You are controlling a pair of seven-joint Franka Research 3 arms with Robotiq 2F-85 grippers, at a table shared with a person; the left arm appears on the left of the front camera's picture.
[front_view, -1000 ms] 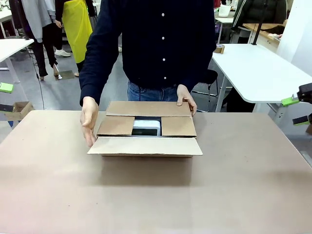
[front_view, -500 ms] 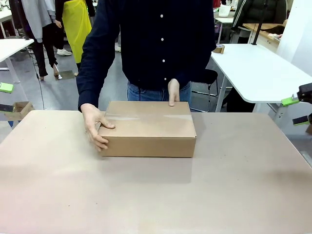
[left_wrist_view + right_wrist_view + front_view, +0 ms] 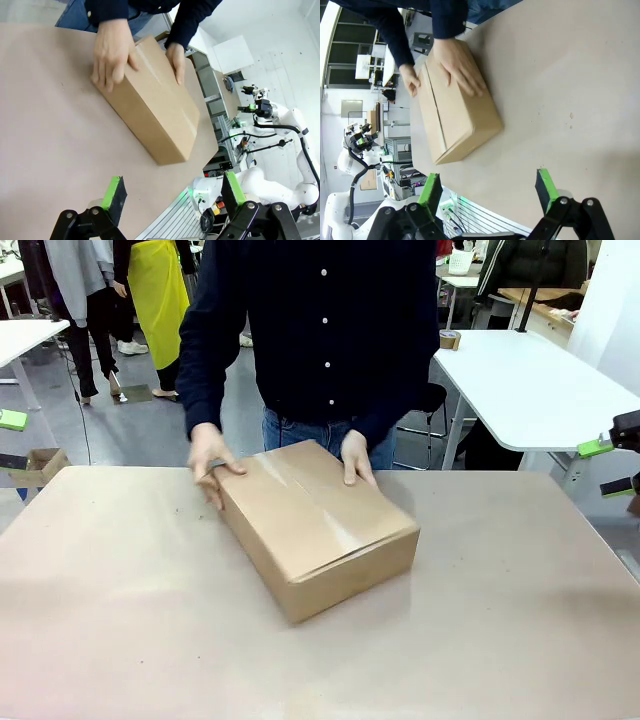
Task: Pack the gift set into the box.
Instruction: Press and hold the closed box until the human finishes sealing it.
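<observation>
The box [image 3: 315, 520] lies closed on the table, turned at an angle with one corner toward me. A person's hands [image 3: 210, 462] rest on its far end, one at each side. The gift set is hidden inside the box. In the left wrist view the box [image 3: 150, 105] sits well ahead of my left gripper [image 3: 173, 187], which is open and holds nothing. The right wrist view shows the box [image 3: 455, 105] far from my right gripper [image 3: 488, 181], also open and holding nothing.
The brown table [image 3: 120, 620] has free room in front of the box and on both sides. A white table [image 3: 530, 380] stands behind at the right. A small carton [image 3: 40, 462] sits off the table at the far left.
The person folded the box's flaps shut over the gift set. They then turned the closed box so that it lies diagonally, nearer to me. The grippers have not moved.
</observation>
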